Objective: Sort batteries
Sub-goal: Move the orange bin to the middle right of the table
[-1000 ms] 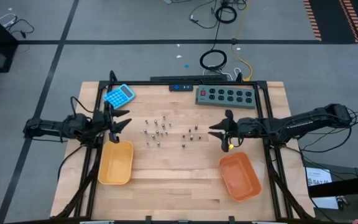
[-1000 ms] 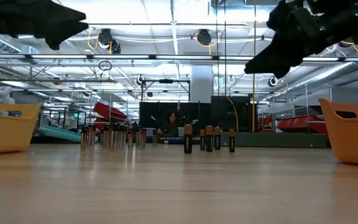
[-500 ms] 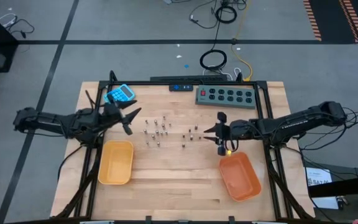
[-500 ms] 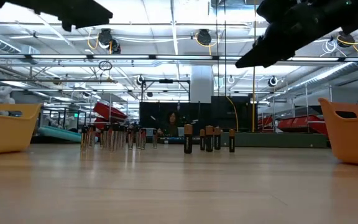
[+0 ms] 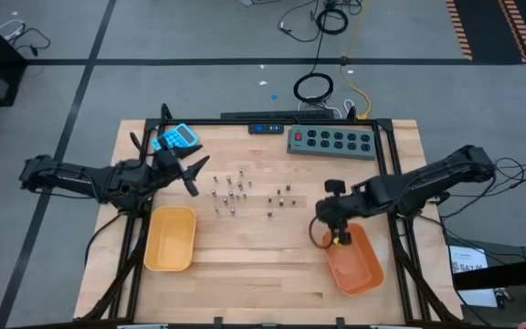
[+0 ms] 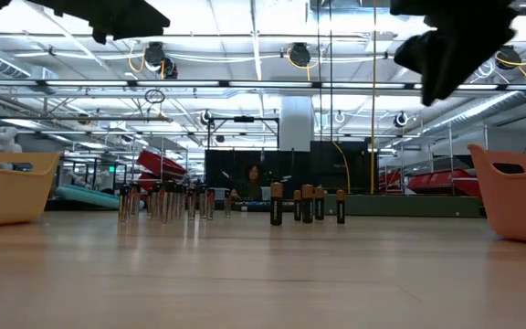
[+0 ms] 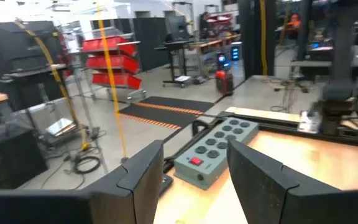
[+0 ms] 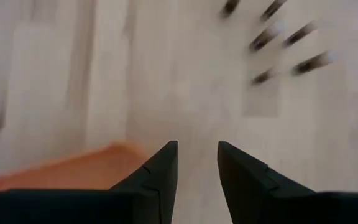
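The batteries stand upright on their ends on the wooden table in two loose groups, a left group (image 5: 229, 194) (image 6: 167, 201) and a right group (image 5: 281, 199) (image 6: 307, 204). My left gripper (image 5: 190, 174) (image 7: 194, 149) hovers open above the table, left of the left group. My right gripper (image 5: 322, 221) (image 8: 197, 149) is open and points down at bare wood beside the far-left corner of the orange tray (image 5: 354, 259) (image 8: 73, 168). The right group of batteries (image 8: 278, 37) shows as blurred streaks in the right wrist view. Neither gripper holds anything.
A yellow tray (image 5: 170, 238) (image 6: 12, 187) sits near the left arm, and the orange tray (image 6: 519, 196) sits on the right. A blue calculator (image 5: 175, 139) and a grey power strip (image 5: 330, 141) (image 7: 219, 146) lie along the far edge. Bare wood stretches between the trays.
My left gripper moved a little toward the table's right and up, nearer the left battery group, then held still. My right gripper swung toward the near edge and tipped to point down by the orange tray's corner. The batteries have stayed where they were.
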`<action>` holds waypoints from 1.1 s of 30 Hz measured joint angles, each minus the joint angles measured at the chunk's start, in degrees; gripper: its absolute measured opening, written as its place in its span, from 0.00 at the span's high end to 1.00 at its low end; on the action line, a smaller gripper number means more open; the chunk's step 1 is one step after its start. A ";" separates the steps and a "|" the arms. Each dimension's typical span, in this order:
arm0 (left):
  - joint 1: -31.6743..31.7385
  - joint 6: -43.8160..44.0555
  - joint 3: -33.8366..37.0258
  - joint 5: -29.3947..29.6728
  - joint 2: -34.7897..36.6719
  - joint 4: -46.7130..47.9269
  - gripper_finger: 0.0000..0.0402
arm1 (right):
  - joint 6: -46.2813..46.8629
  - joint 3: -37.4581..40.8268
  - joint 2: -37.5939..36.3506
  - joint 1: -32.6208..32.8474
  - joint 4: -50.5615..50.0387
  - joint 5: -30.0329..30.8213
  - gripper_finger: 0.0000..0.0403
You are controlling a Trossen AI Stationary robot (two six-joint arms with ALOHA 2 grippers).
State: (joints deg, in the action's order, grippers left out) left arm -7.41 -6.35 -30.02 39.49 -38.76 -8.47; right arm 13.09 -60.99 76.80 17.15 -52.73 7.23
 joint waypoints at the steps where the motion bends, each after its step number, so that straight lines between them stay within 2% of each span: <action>1: -0.35 0.02 0.00 -0.09 0.00 0.31 0.53 | 0.48 -1.32 2.04 0.73 -2.69 -0.10 0.72; 6: -2.38 1.11 0.00 -0.25 0.03 1.50 0.53 | 1.85 -6.29 11.25 3.59 -13.42 -3.38 0.67; 12: -4.08 1.59 0.00 -0.25 0.07 4.72 0.53 | 8.57 -9.46 12.71 5.88 -11.51 -11.35 0.71; 16: -4.47 1.97 0.00 -0.25 0.11 5.96 0.53 | 13.55 -6.04 12.68 5.88 -7.66 -17.76 0.75; 20: -4.47 2.96 0.00 -0.23 0.11 6.18 0.53 | 15.08 0.37 12.90 5.86 -5.87 -18.02 0.79; 26: -4.47 5.37 0.00 -0.17 0.00 6.66 0.53 | 17.99 9.78 13.01 4.67 5.44 -16.08 0.80; 31: -4.47 6.08 0.00 1.42 -0.06 7.75 0.53 | 21.03 12.72 13.11 3.07 3.46 -1.25 0.80; 33: -4.47 6.04 0.00 2.31 -0.17 7.55 0.53 | 20.79 13.46 13.08 1.82 3.68 2.55 0.80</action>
State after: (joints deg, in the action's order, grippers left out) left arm -11.88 -0.31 -30.02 41.80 -38.94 -0.93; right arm 33.88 -47.53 89.89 18.96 -49.05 9.78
